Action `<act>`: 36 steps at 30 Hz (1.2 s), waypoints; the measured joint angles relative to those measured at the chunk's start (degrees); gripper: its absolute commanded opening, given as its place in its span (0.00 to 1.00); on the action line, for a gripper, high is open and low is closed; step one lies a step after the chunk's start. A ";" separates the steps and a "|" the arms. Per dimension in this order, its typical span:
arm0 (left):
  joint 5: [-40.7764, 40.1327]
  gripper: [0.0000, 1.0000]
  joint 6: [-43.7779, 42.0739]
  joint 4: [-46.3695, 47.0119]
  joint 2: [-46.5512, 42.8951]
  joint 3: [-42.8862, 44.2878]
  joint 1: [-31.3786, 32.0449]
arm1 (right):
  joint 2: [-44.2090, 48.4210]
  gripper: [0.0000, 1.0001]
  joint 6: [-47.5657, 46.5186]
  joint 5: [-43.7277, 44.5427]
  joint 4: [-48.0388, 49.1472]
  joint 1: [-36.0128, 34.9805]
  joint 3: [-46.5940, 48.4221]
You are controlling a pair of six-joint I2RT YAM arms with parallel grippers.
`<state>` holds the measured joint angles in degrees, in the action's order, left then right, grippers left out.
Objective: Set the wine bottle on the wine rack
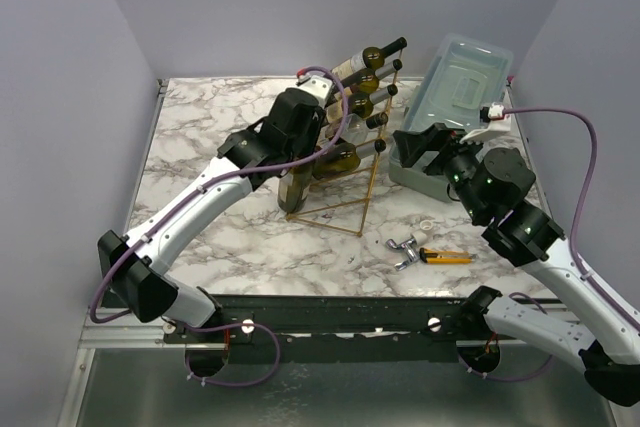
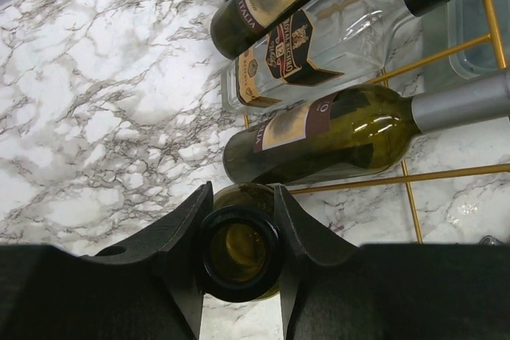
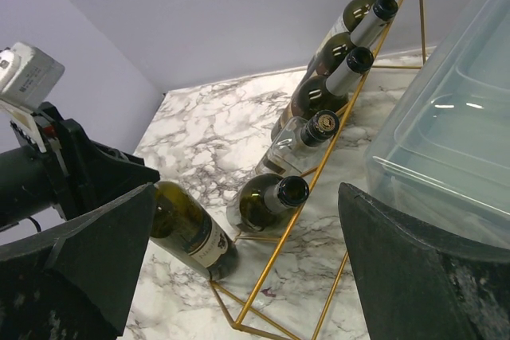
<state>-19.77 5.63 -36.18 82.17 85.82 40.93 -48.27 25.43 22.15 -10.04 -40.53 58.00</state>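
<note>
Left gripper (image 2: 241, 228) is clamped on the neck of the dark green glass wine bottle (image 3: 190, 232), giving control of its tilt. The bottle leans at lower left of the right wrist view, its base near the foot of the tall gold wire wine rack (image 2: 446, 173), below five racked bottles (image 3: 323, 125). It is judged not yet seated. Right gripper (image 3: 251, 264) gapes wide, empty.

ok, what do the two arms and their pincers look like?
The left arm and right arm have white shells, black joints and a purple cable looped along each. The left pincer and right pincer are matte black with wedge-shaped fingers. A small white camera box sits by each wrist.
</note>
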 measured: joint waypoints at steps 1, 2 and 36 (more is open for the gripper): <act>-0.24 0.00 -0.26 0.00 0.20 0.00 0.35 | 0.09 1.00 0.00 0.02 0.00 0.00 0.00; -0.59 0.00 -0.68 0.00 0.44 0.00 0.94 | 0.15 1.00 0.00 0.00 0.00 0.00 0.00; -6.25 0.00 -11.76 2.78 5.57 -0.28 11.82 | 3.61 1.00 -0.39 1.14 -0.09 0.00 -2.16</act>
<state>-26.02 -6.13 -33.41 87.74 85.54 52.75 -44.66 25.04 23.29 -10.13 -40.53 55.83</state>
